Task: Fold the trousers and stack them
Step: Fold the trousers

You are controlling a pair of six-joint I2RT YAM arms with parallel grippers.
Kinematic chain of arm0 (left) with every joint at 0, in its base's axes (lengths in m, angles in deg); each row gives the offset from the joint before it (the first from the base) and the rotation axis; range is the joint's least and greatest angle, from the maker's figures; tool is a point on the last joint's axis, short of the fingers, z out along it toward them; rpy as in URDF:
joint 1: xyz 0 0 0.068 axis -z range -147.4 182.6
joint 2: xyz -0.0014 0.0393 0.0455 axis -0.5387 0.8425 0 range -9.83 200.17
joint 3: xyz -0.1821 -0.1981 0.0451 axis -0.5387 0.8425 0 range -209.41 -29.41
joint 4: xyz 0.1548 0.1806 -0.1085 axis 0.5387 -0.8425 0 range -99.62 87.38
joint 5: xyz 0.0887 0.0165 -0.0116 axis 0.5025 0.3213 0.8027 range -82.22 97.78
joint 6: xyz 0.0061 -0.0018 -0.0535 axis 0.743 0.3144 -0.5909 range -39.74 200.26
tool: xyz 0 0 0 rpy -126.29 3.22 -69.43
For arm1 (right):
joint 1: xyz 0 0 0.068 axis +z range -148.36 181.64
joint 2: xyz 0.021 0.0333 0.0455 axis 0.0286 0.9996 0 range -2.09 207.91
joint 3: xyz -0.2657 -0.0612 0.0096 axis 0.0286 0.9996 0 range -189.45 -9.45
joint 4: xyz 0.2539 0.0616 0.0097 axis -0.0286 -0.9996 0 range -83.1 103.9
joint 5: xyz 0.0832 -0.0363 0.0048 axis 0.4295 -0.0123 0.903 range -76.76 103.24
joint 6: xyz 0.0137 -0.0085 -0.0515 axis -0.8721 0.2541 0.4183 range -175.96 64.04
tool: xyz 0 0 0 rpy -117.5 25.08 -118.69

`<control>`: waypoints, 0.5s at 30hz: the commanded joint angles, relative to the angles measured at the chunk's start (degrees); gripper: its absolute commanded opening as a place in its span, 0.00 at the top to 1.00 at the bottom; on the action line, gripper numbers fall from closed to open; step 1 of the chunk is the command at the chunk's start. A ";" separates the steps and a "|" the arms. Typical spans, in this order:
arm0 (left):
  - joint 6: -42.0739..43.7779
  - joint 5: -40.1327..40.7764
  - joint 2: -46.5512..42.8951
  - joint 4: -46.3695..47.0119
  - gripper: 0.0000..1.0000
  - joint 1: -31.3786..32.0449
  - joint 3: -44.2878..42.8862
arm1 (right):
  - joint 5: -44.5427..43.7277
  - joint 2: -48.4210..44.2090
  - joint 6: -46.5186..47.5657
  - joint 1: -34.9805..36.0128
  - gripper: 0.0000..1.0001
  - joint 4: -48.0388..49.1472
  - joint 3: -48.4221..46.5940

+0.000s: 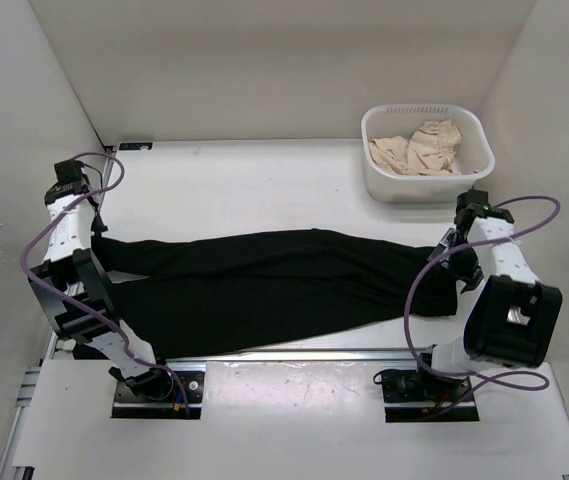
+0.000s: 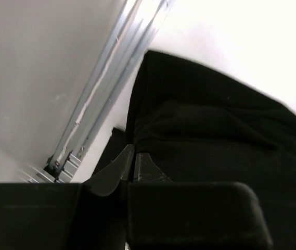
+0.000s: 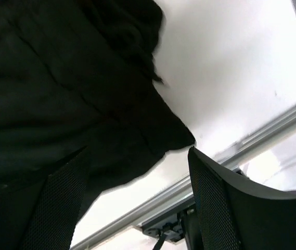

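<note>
The trousers [image 1: 264,285] lie stretched flat across the table [image 1: 224,180], nearer than the white basket [image 1: 414,188]; one end is just in front of it and the other well off to its left. At the end by the basket, the right gripper [image 3: 137,203] has its fingers wide apart over the cloth's edge. At the end away from the basket, the left gripper [image 2: 133,164] has its fingers pressed together against the black fabric, though I cannot tell if cloth is pinched; farthest back, the basket holds beige cloth pieces [image 1: 419,150].

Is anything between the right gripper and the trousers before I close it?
Nothing visible. The open right gripper sits right at the end of the trousers, with only bare table beside it. The basket stands farther back, out of the way.
</note>
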 commanded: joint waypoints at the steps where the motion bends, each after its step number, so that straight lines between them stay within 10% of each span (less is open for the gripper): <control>1: -0.05 -2.08 -3.64 0.29 0.86 0.00 2.79 | -0.93 -7.13 -3.22 -0.73 0.21 -2.04 1.83; 15: -0.05 -8.06 8.39 0.29 0.86 1.67 -13.96 | 1.71 -4.16 -11.84 -0.73 0.28 5.78 14.67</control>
